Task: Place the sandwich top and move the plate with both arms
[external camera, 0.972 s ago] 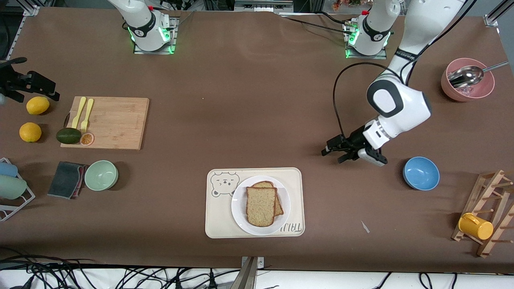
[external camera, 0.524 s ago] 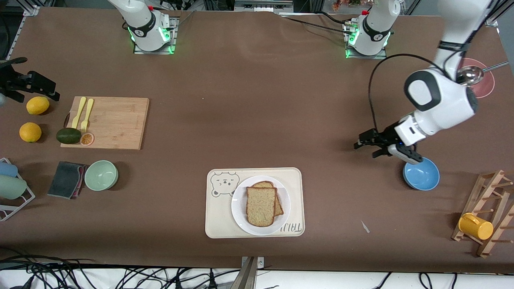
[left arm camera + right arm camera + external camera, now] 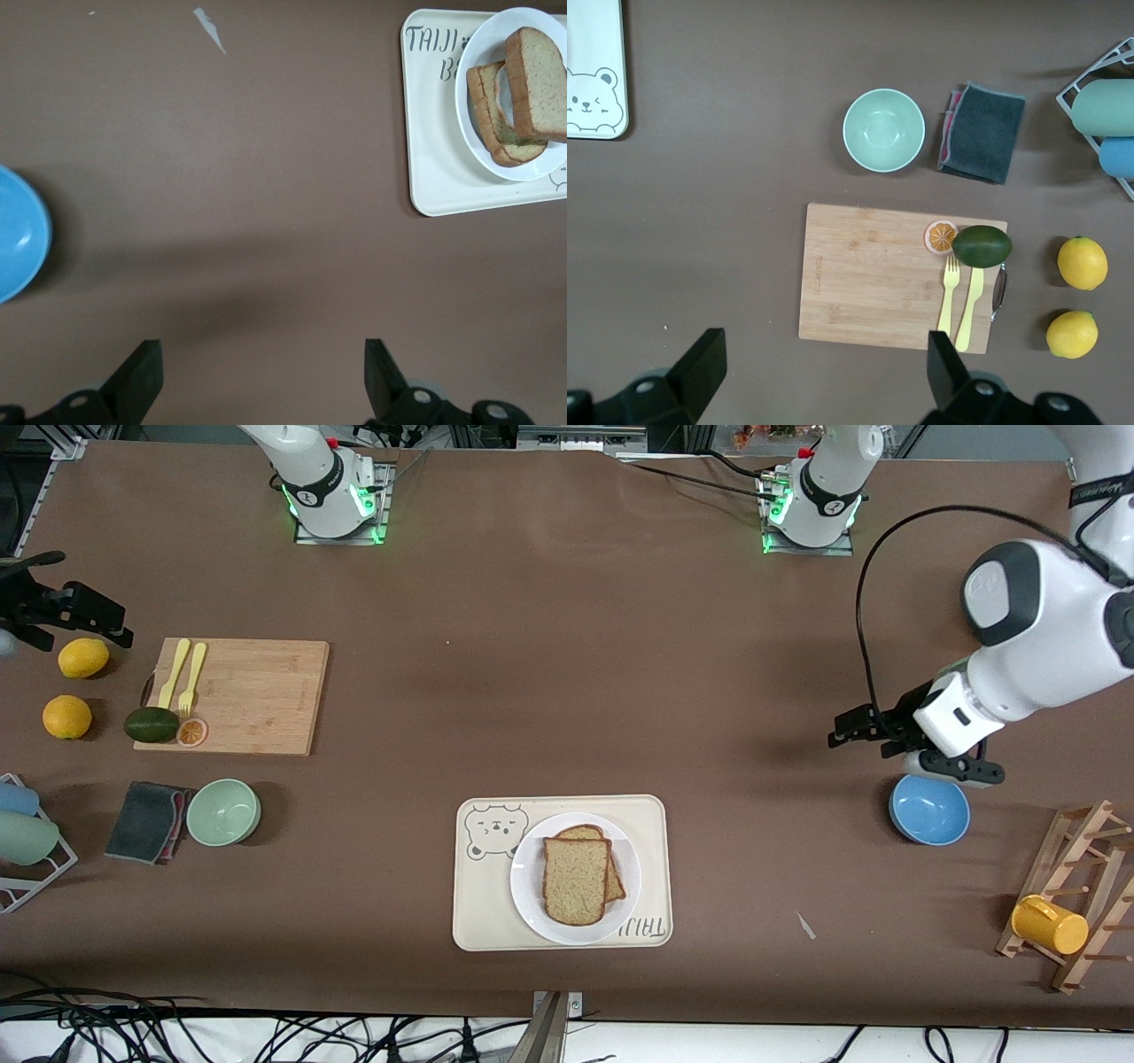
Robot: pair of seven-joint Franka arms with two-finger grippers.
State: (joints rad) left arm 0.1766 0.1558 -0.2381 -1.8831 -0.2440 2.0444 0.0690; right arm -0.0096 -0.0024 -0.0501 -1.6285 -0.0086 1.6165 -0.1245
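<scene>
Two white jointed arms, the left arm [image 3: 1036, 646] with a dark grey oval joint cap and a looping black cable [image 3: 873, 602], rise from green-lit bases [image 3: 332, 509] and end in black two-finger grippers.

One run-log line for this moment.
sandwich top: on sandwich, on plate | left gripper: open, empty, beside blue bowl | right gripper: open, empty, above lemons

Desk [image 3: 567, 646]: plain brown. Sandwich top [image 3: 576, 880]: speckled brown wholemeal, darker crust. Plate [image 3: 530, 886]: plain white. Tray [image 3: 478, 903]: cream, bear print and dark lettering. Bowls: blue [image 3: 928, 809], pale green [image 3: 223, 811]. Lemons [image 3: 83, 657]: yellow. Cutting board [image 3: 257, 700]: light wood grain. Cup [image 3: 1049, 925]: yellow.
</scene>
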